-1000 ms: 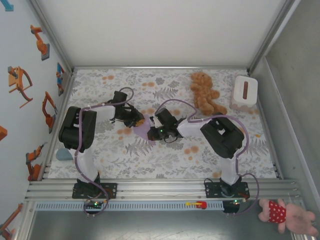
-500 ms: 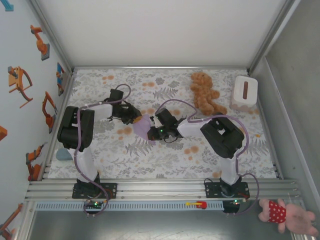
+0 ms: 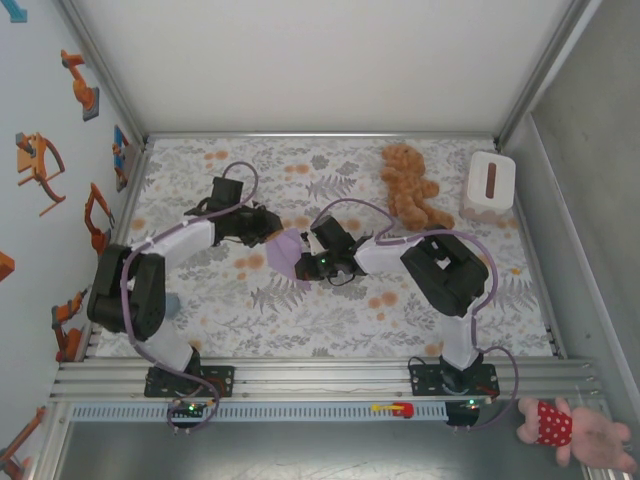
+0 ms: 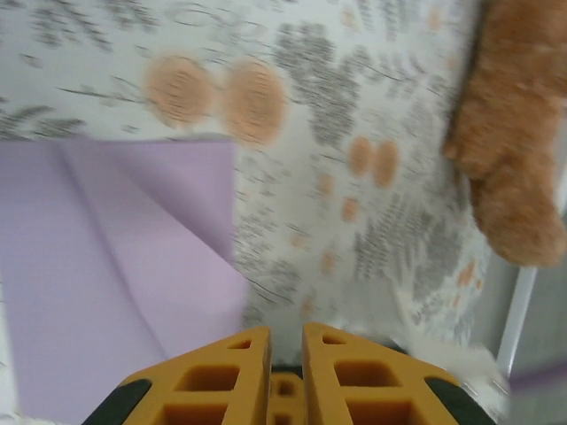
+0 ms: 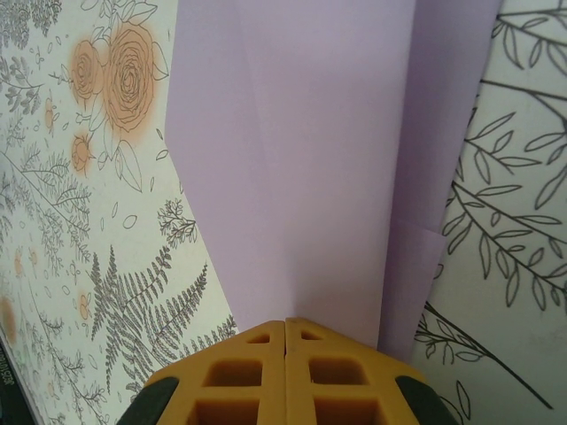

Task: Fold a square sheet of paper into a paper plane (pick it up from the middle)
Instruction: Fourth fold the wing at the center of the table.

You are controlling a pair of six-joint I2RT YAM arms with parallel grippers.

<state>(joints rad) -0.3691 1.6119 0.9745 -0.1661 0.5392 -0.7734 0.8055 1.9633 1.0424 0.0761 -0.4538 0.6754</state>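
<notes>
Seen from above, the thin lavender-purple square sheet of paper [image 3: 285,252], partly folded, lies flat to the left of the fluffy brown teddy bear [image 3: 410,188], between the left gripper [image 3: 268,228] and the right gripper [image 3: 308,258]. In the left wrist view, the left gripper [image 4: 285,341] has its jaws a slit apart with nothing in them, and it sits between the sheet [image 4: 115,266] and the bear [image 4: 518,133]. In the right wrist view, the right gripper [image 5: 285,326] is pressed closed at the sheet's edge [image 5: 310,150].

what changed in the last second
The left arm's elbow swung out toward the near left, and the left hand drew back a little, uncovering more of the paper. The right hand stayed shut over the paper; bear and box did not move.
</notes>
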